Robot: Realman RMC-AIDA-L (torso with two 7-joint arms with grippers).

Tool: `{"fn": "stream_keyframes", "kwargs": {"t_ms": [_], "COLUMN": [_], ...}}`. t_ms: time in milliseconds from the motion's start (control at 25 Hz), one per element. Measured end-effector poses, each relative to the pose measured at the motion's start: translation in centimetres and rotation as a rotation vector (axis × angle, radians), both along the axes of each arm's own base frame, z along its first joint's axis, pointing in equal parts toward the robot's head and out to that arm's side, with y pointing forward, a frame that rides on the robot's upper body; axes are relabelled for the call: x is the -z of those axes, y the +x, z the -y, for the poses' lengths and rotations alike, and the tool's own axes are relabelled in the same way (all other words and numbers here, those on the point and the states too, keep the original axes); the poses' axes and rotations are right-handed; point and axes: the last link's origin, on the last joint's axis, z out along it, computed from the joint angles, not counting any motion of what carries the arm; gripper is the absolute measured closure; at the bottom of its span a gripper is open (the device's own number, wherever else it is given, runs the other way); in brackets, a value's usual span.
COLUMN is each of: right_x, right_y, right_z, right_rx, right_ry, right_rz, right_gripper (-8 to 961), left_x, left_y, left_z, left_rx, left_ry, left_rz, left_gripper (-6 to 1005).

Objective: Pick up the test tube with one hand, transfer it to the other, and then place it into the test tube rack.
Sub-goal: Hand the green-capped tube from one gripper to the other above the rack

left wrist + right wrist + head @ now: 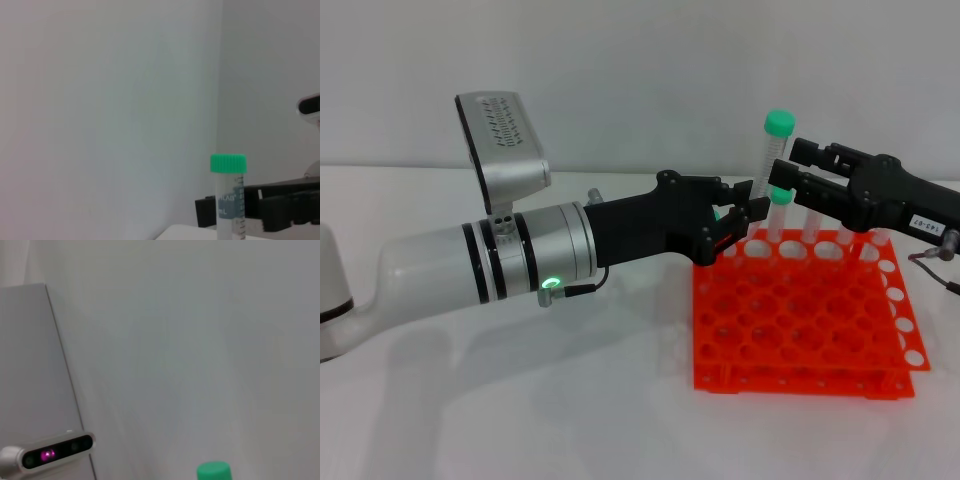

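The test tube (769,150), clear with a green cap, stands upright above the back left corner of the orange-red test tube rack (810,330). My left gripper (745,212), on the arm with the green light, is shut on the tube's lower end. My right gripper (782,172) reaches in from the right at the tube's middle, its jaws apart beside the tube. The left wrist view shows the tube (229,192) with the right gripper's black body (282,207) behind it. The right wrist view shows the tube's green cap (214,473) and the left arm's wrist camera housing.
Several other tubes stand in the rack's back row; one green cap (781,196) shows just below the right gripper. The left arm's wrist camera housing (505,140) rises above its forearm and shows in the right wrist view (50,455). A white table lies around the rack.
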Motion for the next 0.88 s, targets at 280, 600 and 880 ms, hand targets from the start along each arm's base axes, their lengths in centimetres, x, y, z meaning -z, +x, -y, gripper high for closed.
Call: {"fn": "stream_keyframes", "kwargs": {"t_ms": [280,600,880], "right_x": [0.67,1.0,0.98], "right_y": [-0.65,-1.0,-1.01], "right_z": [-0.16,-0.22,-0.23], "right_rx": [-0.009,-0.018,-0.014], "right_ry": [-0.009,-0.015,-0.015], "right_rz": [0.008,0.015,0.01], "right_gripper": [350,448,589], "left_x": [0.27,0.5,0.67], "left_y": [-0.2,-0.46,-0.73], "left_z": [0.22,0.46,0.66], "left_rx": [-0.007,-0.011,-0.018], "left_ry": [-0.008,-0.01,-0.015], "left_rz": [0.001,-0.001,-0.001], "left_gripper": [712,704,698]}}
